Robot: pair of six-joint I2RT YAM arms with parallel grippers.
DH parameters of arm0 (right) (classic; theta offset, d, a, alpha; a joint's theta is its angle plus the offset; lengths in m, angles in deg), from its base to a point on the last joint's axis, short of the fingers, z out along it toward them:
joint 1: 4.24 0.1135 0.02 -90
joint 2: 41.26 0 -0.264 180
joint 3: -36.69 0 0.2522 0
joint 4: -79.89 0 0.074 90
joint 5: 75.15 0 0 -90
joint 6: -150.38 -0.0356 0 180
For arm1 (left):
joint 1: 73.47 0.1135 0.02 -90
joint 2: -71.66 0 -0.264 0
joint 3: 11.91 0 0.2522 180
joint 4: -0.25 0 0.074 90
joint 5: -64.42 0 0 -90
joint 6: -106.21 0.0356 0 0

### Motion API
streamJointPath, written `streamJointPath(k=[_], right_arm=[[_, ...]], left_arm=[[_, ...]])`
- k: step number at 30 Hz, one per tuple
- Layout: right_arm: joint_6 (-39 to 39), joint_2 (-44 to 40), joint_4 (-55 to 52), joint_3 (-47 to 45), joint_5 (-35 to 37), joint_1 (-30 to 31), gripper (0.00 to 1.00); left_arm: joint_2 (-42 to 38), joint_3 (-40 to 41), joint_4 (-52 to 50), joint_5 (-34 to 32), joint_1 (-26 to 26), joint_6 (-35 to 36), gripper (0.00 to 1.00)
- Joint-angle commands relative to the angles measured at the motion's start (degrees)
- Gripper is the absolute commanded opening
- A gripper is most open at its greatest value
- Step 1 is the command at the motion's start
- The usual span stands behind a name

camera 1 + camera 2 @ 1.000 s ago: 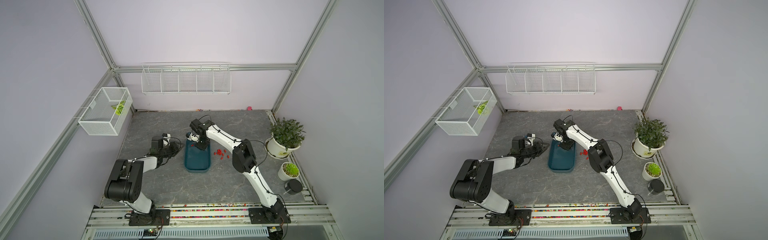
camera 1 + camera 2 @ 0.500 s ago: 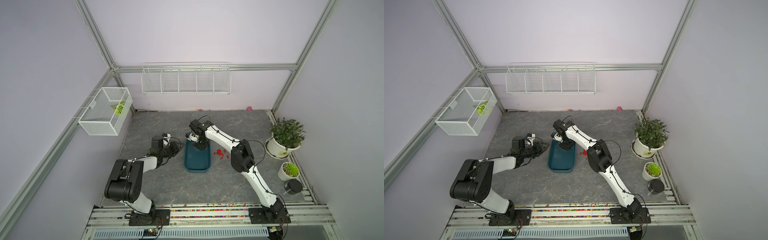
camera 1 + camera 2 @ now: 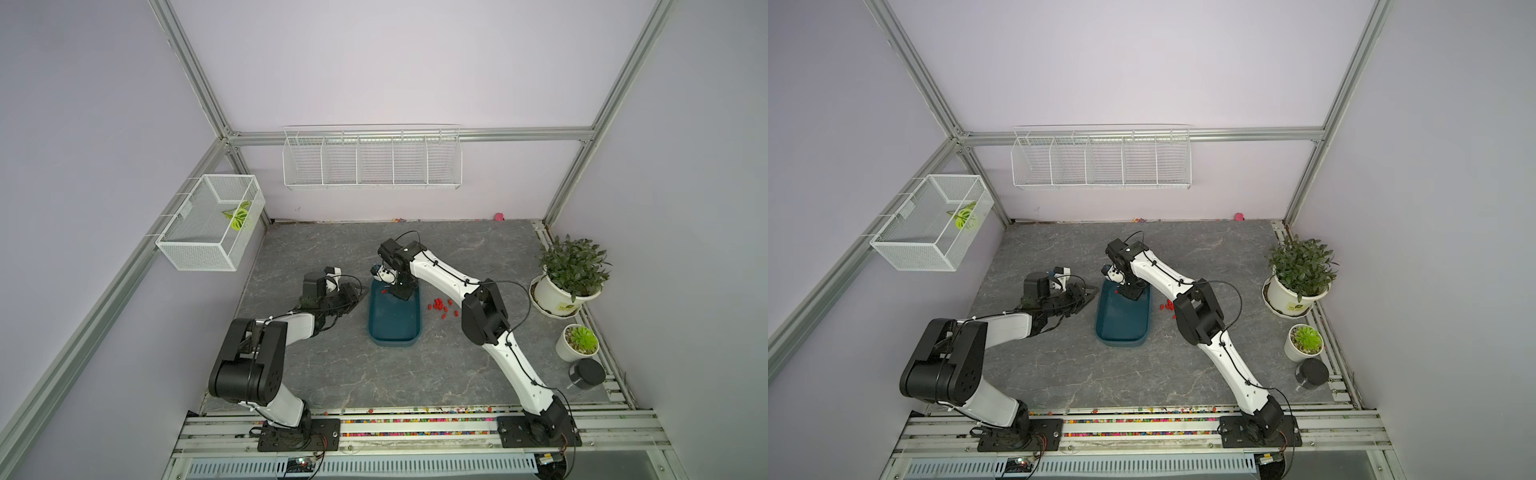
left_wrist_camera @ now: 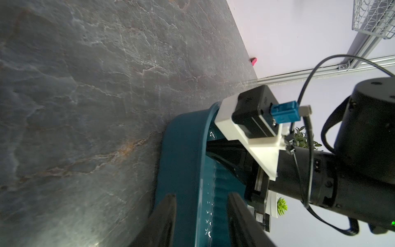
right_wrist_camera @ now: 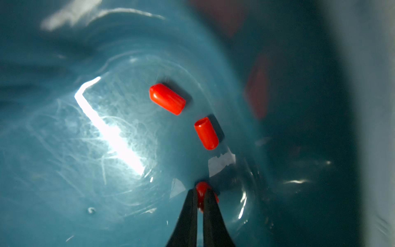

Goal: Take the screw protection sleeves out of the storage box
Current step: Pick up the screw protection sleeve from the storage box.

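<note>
Right gripper closed onto sleeve, axis unclear

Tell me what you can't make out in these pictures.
The pinched sleeve, right wrist view: mostly hidden between the fingertips of the right gripper.
The sleeves beside the storage box, both top views: too small to count.
The left gripper, left wrist view: fingers cut off by the frame edge.

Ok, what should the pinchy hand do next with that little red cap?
Probably lift straight up: the right gripper is shut on one red sleeve low inside the storage box, so it must clear the wall before joining the pile outside.
</note>
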Motion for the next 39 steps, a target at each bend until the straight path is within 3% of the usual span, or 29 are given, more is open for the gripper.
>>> streamJointPath(k=[1,11,24,39], right_arm=[[-0.7,-0.8,-0.9,0.0,-0.1,0.1,0.05],[-1.3,-7.6,0.0,-2.3,0.8,0.2,0.01],[-3.5,-19.0,-0.2,-7.5,-3.1,-0.6,0.01],[-8.4,-40.2,8.4,-35.3,-5.6,-4.0,0.01]], left_arm=[[0.2,-1.0,0.7,0.8,0.4,0.0,0.46],[0.4,-1.1,0.6,0.8,0.4,0.0,0.46],[0.6,-1.2,0.7,0.7,0.4,-0.1,0.46],[0.9,-1.1,1.0,0.4,0.4,-0.4,0.46]])
